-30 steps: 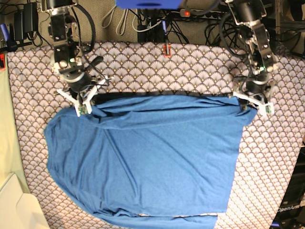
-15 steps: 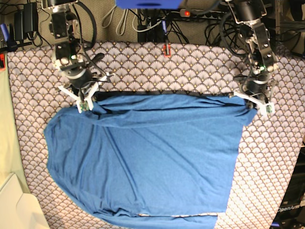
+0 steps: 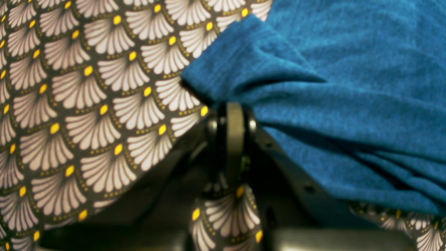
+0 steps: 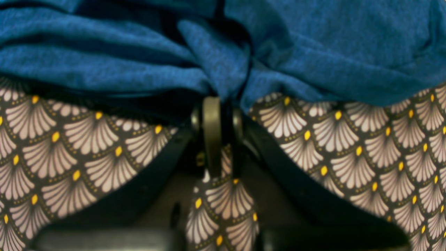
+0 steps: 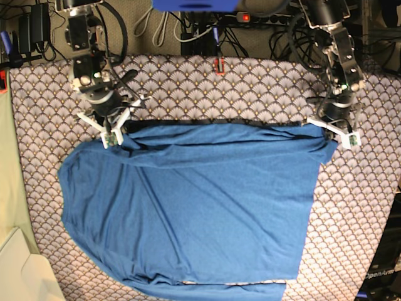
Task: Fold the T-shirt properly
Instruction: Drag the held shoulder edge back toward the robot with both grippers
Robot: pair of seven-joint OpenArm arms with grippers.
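Note:
The T-shirt (image 5: 194,207), plain medium blue, lies spread over the scallop-patterned tablecloth (image 5: 250,88), its far edge stretched straight between both grippers. My left gripper (image 5: 327,133) is at the shirt's far right corner in the base view. In the left wrist view it (image 3: 230,106) is shut on a bunched fold of the T-shirt (image 3: 348,87). My right gripper (image 5: 118,129) is at the far left corner. The right wrist view shows it (image 4: 216,100) shut on gathered cloth of the T-shirt (image 4: 313,52). The shirt's near hem reaches the table's front edge.
Cables and a power strip (image 5: 250,19) lie beyond the table's far edge. A small red object (image 5: 219,65) sits near the far edge at the middle. A cream-coloured panel (image 5: 19,269) stands at the front left corner. Bare tablecloth borders the shirt on the right.
My left gripper has closed on the shirt's far right corner. My right gripper, still shut on the far left corner, has shifted slightly toward the back of the table.

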